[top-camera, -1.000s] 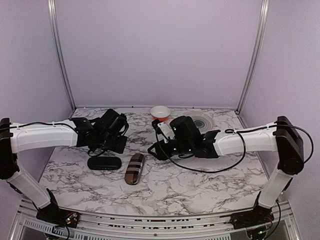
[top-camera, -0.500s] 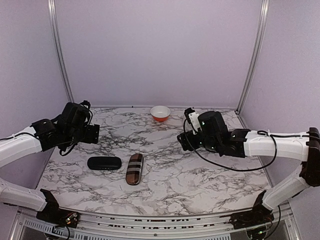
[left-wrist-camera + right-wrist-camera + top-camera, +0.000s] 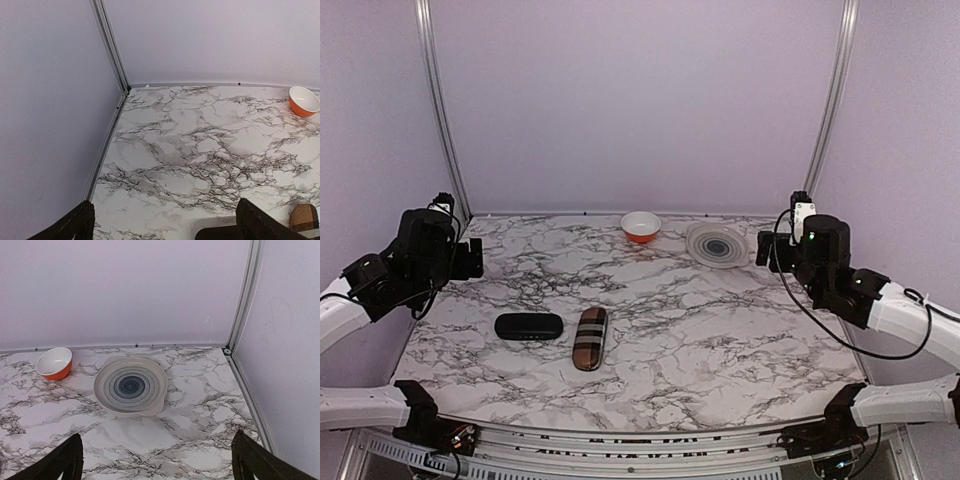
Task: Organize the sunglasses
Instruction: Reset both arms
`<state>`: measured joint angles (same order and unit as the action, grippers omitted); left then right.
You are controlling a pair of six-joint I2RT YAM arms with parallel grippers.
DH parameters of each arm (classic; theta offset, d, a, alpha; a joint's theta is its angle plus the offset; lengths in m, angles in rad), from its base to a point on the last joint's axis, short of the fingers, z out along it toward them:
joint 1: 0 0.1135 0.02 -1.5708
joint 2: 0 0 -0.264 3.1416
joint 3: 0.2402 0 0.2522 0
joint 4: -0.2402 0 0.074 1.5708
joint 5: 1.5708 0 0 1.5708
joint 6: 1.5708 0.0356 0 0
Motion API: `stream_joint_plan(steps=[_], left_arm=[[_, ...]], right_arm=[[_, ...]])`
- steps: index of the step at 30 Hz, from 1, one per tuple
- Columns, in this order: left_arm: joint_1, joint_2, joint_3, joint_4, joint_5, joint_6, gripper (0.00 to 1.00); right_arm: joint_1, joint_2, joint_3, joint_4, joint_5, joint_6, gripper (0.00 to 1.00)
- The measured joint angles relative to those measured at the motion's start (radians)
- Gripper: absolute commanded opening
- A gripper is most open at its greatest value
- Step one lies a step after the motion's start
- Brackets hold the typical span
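Left gripper (image 3: 166,222) is raised over the far-left part of the surface (image 3: 720,340), close to the left wall. Its fingers sit wide apart at the two bottom corners of its wrist view, with nothing between them. Right gripper (image 3: 157,457) is raised at the far-right side near the right wall, also spread wide and holding nothing.

The sunglasses don't show in any view, so I can't tell where they are.

A glossy black case (image 3: 528,326) lies closed near the left-centre of the surface, long axis running left to right. A brown plaid case (image 3: 589,338) lies just to its right, close but not touching, angled with one end toward the near edge; it is closed too. Both cases sit well apart from either gripper.

An orange bowl (image 3: 640,226) with a white inside stands upright at the far edge, about centre. A pale plate (image 3: 717,244) with dark concentric rings lies flat to the right of the bowl, near it but apart, and in front of the right gripper.
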<state>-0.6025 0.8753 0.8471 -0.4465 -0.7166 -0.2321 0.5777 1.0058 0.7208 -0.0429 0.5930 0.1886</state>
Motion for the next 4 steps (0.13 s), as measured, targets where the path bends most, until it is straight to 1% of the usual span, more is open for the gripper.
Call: stream_joint_plan(steps=[4], left_arm=[[0.000, -0.016, -0.017, 0.005, 0.001, 0.012, 0.99]], right_arm=[[0.000, -0.045, -0.032, -0.002, -0.009, -0.002, 1.00]])
